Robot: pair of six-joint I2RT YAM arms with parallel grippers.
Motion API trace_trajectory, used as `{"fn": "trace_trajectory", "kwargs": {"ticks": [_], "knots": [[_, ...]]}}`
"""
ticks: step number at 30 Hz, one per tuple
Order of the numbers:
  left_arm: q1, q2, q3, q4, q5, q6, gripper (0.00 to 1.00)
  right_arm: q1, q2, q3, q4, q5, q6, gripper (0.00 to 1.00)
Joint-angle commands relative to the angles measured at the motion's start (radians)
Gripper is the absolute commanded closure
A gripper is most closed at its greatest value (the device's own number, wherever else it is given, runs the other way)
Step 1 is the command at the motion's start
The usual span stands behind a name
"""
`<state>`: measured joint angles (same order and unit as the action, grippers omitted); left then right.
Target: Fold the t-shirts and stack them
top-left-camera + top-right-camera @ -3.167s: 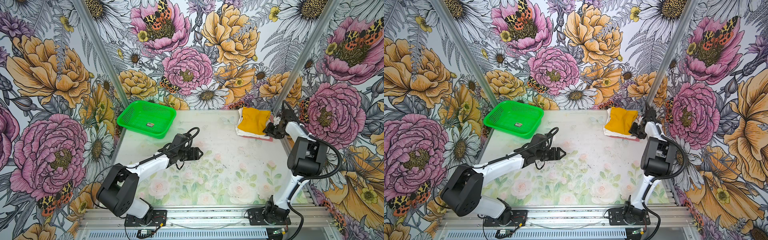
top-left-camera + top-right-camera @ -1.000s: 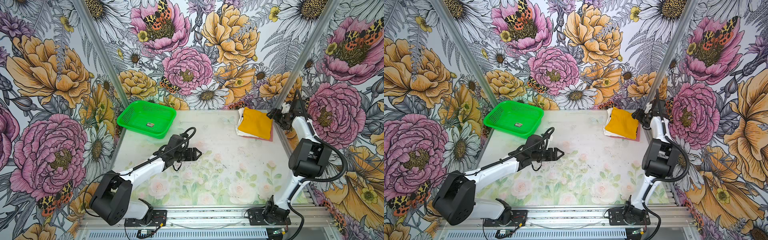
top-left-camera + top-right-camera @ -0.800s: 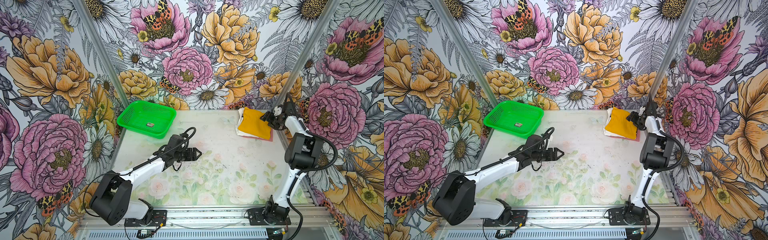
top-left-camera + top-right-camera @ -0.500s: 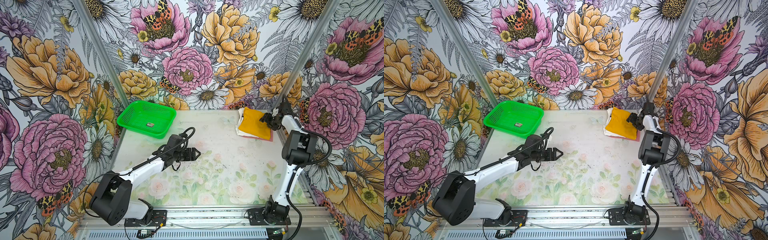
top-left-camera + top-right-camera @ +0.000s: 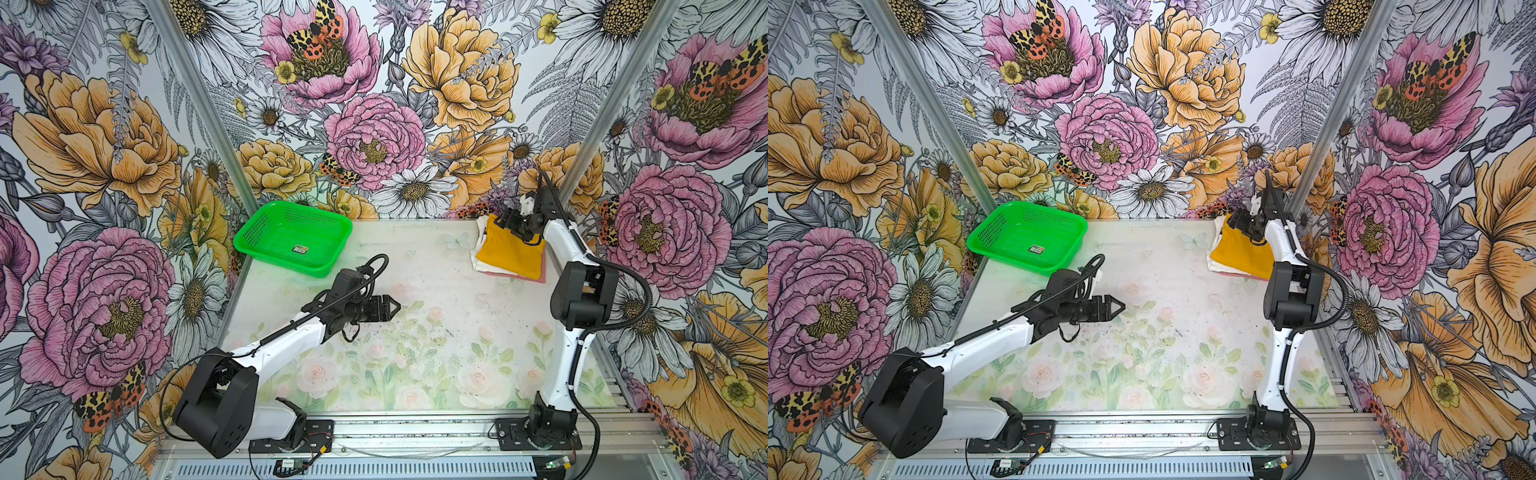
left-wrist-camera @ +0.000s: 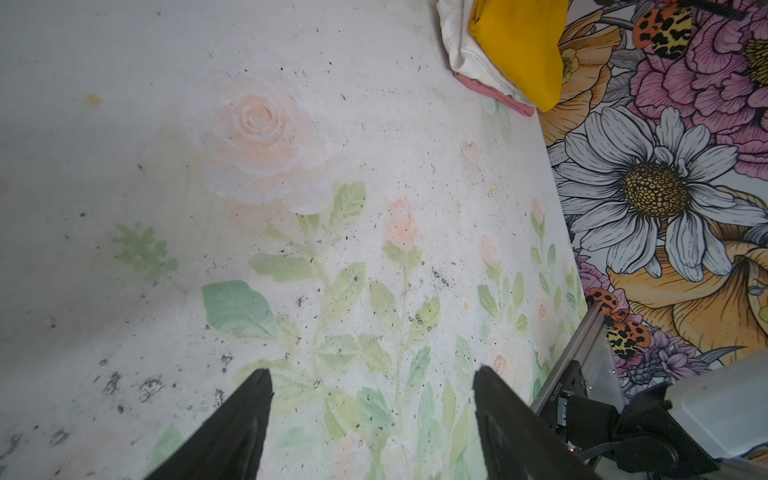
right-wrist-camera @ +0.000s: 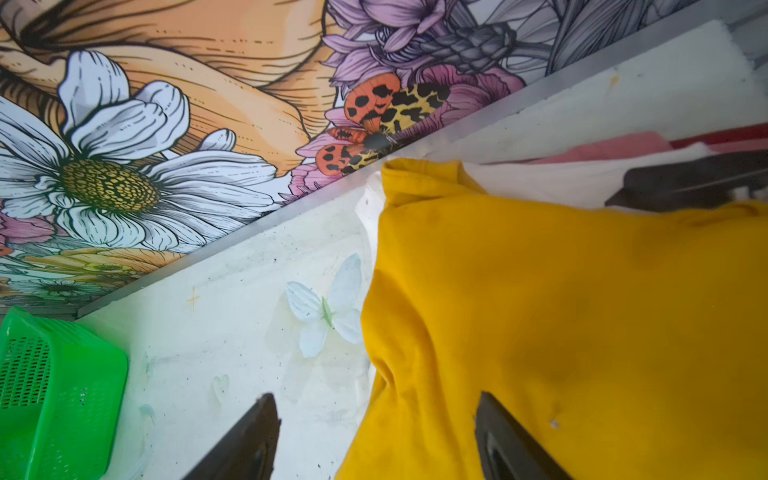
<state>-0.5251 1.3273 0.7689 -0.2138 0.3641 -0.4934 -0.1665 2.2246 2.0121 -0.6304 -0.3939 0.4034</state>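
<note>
The left arm is stretching low across the floral-printed desk [image 5: 436,332], forearm nearly level. The left hand [image 5: 394,308] is hovering above the desk's middle, fingers spread wide and holding nothing. The right arm is rising upright from its base and bending toward the far right corner. There the right hand [image 5: 503,219] is tilting down over the folded mustard-yellow cloth t-shirt [image 5: 509,257], fingers gaping wide and gripping nothing. That shirt is lying on a white cloth t-shirt [image 6: 465,62] and a pink cloth t-shirt [image 6: 486,92], well apart from the green plastic mesh basket [image 5: 257,226].
</note>
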Motion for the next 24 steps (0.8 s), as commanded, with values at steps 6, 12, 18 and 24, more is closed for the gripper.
{"fn": "trace_trajectory", "kwargs": {"ticks": [6, 12, 18, 24], "knots": [[0.023, -0.068, -0.026, -0.032, -0.006, 0.029, 0.22, 0.003, 0.102, 0.086, 0.015, -0.024, 0.049, 0.24], [0.024, -0.101, -0.033, -0.033, -0.003, 0.022, 0.22, 0.039, 0.014, 0.050, 0.017, -0.034, 0.030, 0.24], [0.019, -0.122, -0.036, -0.033, -0.006, 0.019, 0.22, 0.066, -0.006, -0.017, 0.033, -0.034, 0.028, 0.24], [0.010, -0.140, -0.035, -0.048, -0.010, 0.020, 0.21, 0.070, 0.065, -0.029, 0.045, -0.021, 0.041, 0.24]]}}
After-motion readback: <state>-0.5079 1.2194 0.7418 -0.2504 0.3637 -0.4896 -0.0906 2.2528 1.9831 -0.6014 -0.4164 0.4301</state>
